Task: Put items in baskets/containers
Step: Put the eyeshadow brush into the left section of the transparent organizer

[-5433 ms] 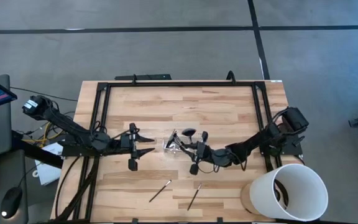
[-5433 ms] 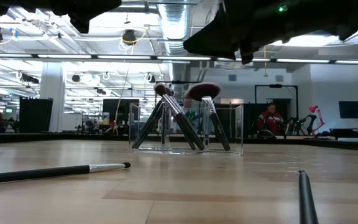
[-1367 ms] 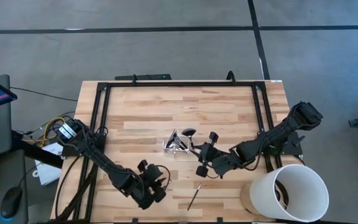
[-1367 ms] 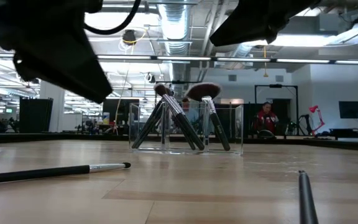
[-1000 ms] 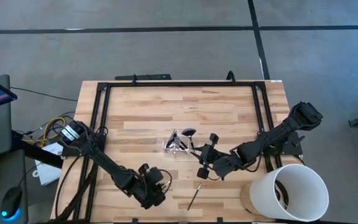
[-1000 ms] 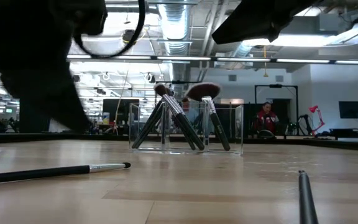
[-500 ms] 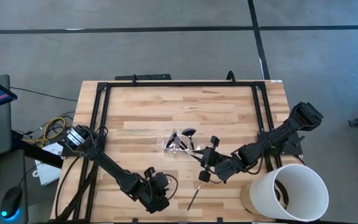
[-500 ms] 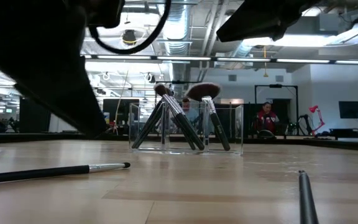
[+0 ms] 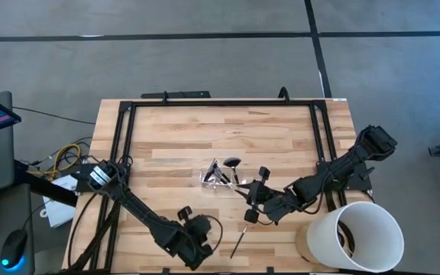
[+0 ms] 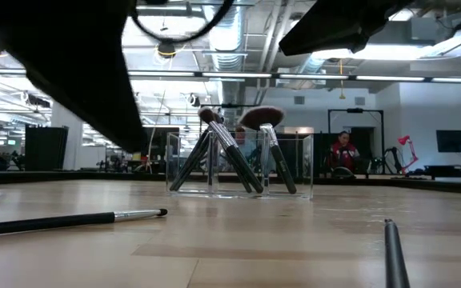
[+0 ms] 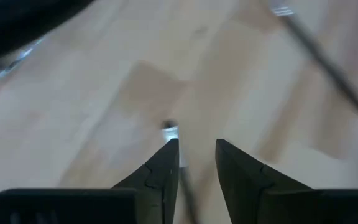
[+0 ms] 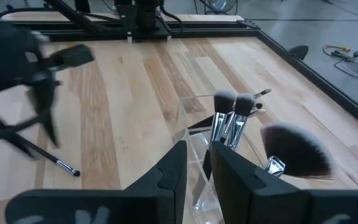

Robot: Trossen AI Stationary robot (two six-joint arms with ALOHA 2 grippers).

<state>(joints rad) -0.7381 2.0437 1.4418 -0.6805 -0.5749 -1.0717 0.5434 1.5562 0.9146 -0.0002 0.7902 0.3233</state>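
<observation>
Left gripper (image 11: 194, 152) down low at the near table edge, fingers slightly apart, straddling a thin dark-handled brush (image 11: 180, 169) lying flat. Best to close squarely mid-handle. Clear plastic tray (image 9: 218, 176) at table centre. Right gripper (image 9: 252, 200) waiting just right of it, fingers barely apart, empty.

Clear tray (image 10: 238, 164) mid-table, several dark brushes (image 10: 229, 156) leaning inside, fan head included; two brushes (image 10: 70, 221) flat on the table nearer the front.
</observation>
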